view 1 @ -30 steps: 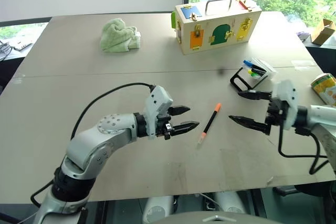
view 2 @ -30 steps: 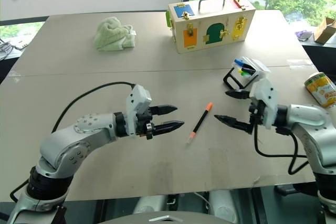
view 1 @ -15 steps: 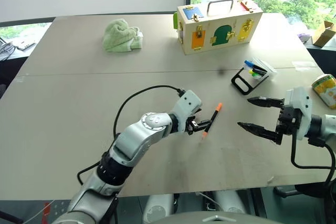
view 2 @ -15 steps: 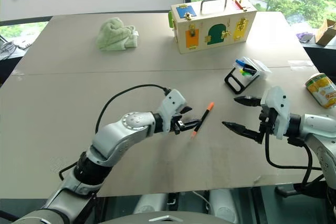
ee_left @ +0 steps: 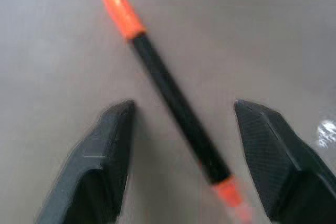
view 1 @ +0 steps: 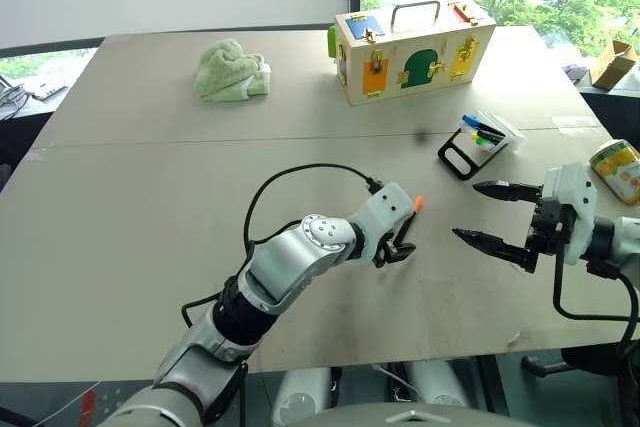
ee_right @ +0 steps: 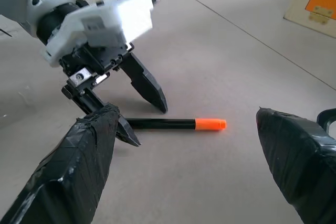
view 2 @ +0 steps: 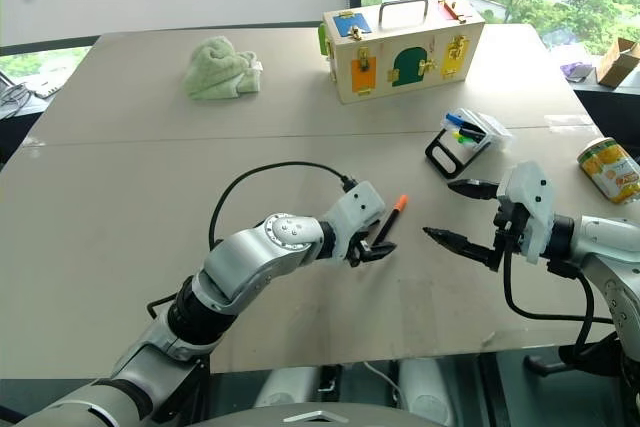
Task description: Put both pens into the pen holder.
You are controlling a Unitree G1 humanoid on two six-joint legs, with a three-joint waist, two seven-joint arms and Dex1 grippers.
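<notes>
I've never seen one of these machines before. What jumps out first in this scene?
Mid-table, the left end effector straddles an orange-capped pen lying flat, its fingers open on either side. To its right the right end effector hangs wide open above the table. Farther back stand a small pen holder with coloured markers, a wooden box with coloured doors, and a crumpled green cloth.

Matt grey table (view 1: 150,207), smooth black-barrelled pen (ee_left: 176,106), fluffy green cloth (view 1: 231,69), painted wooden box (view 1: 415,47), clear plastic pen holder (view 1: 490,132)
</notes>
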